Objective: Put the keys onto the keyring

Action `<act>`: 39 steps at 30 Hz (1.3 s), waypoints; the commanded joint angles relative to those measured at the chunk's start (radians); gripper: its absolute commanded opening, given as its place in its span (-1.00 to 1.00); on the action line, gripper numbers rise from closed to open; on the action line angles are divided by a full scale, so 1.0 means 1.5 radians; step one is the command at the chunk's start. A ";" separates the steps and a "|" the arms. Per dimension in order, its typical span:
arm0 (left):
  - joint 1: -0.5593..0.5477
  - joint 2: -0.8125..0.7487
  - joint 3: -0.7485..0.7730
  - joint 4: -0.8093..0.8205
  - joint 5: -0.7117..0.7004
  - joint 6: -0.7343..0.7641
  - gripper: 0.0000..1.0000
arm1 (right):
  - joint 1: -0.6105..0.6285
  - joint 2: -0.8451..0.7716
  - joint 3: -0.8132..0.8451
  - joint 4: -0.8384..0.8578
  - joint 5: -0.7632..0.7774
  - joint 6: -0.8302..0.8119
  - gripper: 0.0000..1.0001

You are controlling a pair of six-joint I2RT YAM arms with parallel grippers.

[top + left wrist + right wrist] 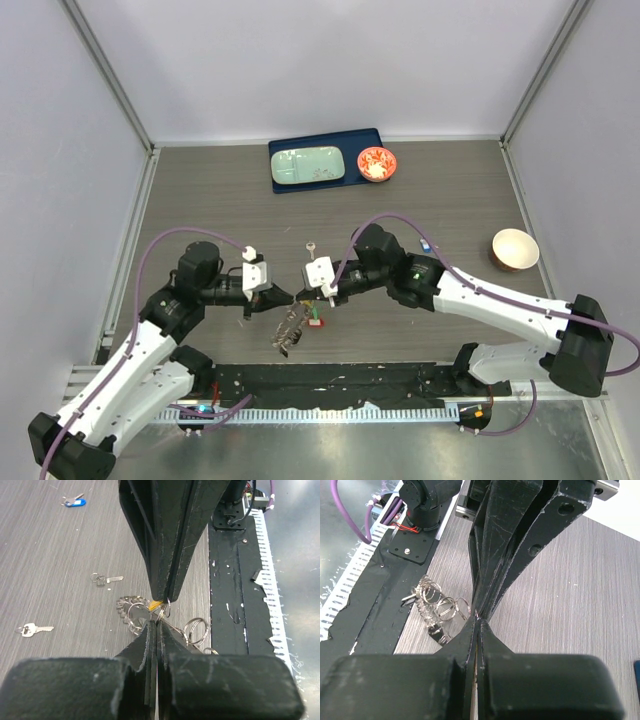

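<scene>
My two grippers meet tip to tip above the table's front middle. My left gripper (290, 297) (156, 623) is shut on a wire of the keyring (131, 611), whose chain of metal rings hangs down to the table (290, 332) (437, 609). My right gripper (306, 291) (479, 621) is shut on the yellow-orange-headed key (156, 604), held against the ring at the left tips. The blue-headed key (424, 243) (75, 502) lies far right. A plain silver key (313, 247) (33, 628) lies just behind the grippers.
Another small key on a tiny loop (106, 579) lies on the table. A red and green tag (315, 320) hangs from my right gripper's tips. A blue tray (370, 140) with a green dish and a red bowl (377, 164) stands at the back; a cream bowl (514, 249) at the right. A black rail (330, 380) runs along the front edge.
</scene>
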 commanded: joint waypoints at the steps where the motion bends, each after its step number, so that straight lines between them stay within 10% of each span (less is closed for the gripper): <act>1: 0.002 -0.016 -0.004 0.031 -0.037 -0.042 -1.00 | 0.001 -0.043 0.001 0.055 0.014 0.010 -0.99; 21: 0.020 -0.097 -0.023 0.087 -0.148 -0.120 -1.00 | 0.001 -0.024 -0.052 0.062 0.042 0.051 -0.98; 35: 0.021 -0.142 -0.031 0.119 -0.302 -0.231 -1.00 | 0.004 0.052 -0.109 0.263 0.095 0.151 -0.97; 39: 0.021 -0.156 -0.039 0.122 -0.320 -0.251 -1.00 | 0.004 0.054 -0.118 0.297 0.113 0.175 -0.65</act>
